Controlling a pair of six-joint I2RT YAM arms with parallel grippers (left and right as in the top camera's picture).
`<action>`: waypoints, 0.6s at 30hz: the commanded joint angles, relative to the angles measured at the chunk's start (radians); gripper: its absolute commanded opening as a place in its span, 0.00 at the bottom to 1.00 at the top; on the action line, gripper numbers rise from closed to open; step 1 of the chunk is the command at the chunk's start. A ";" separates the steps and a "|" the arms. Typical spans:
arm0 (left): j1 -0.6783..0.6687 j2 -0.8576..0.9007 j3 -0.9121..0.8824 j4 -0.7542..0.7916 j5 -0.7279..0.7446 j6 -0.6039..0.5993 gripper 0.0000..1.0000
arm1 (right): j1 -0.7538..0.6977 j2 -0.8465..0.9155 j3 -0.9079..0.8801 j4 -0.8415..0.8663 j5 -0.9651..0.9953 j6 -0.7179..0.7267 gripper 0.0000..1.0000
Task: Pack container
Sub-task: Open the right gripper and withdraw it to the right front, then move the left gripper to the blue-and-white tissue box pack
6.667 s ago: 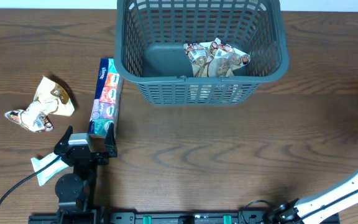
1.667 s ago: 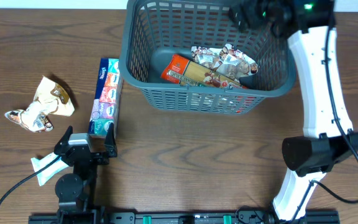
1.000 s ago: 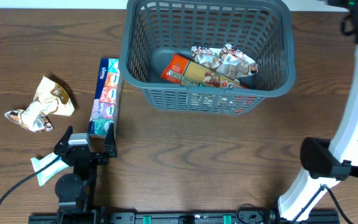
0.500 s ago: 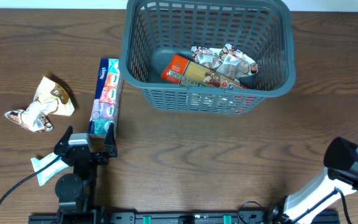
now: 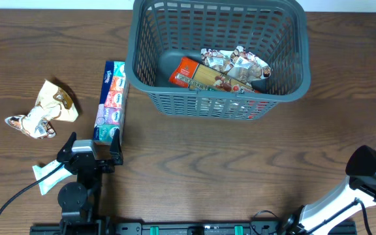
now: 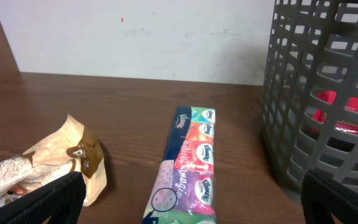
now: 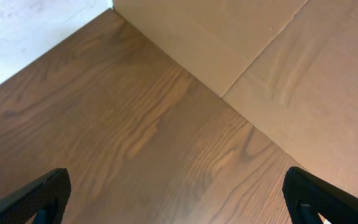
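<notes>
2 left fingers (image 6: 42, 202) stand spread wide, gripping nothing; the tissue pack (image 6: 188, 168) lies just ahead of them on the desk (image 5: 240, 170). The right fingers (image 7: 39, 196) are spread too (over plain desk wood). The container (image 5: 214, 101) stands at the far middle, right of the pack, holding 1 orange packet (image 5: 191, 73) and crumpled wrappers (image 5: 237, 63).

Tissue multipack (image 6: 188, 165) flat on table (image 6: 123, 99), centre; crumpled beige snack packet (image 6: 48, 165) left of it, container (image 6: 328, 93) right, red packet (image 6: 344, 115) visible through lattice.
</notes>
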 commanded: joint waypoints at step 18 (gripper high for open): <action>0.005 -0.007 -0.013 -0.040 0.008 -0.002 0.99 | -0.038 0.019 -0.061 -0.003 -0.011 0.012 0.99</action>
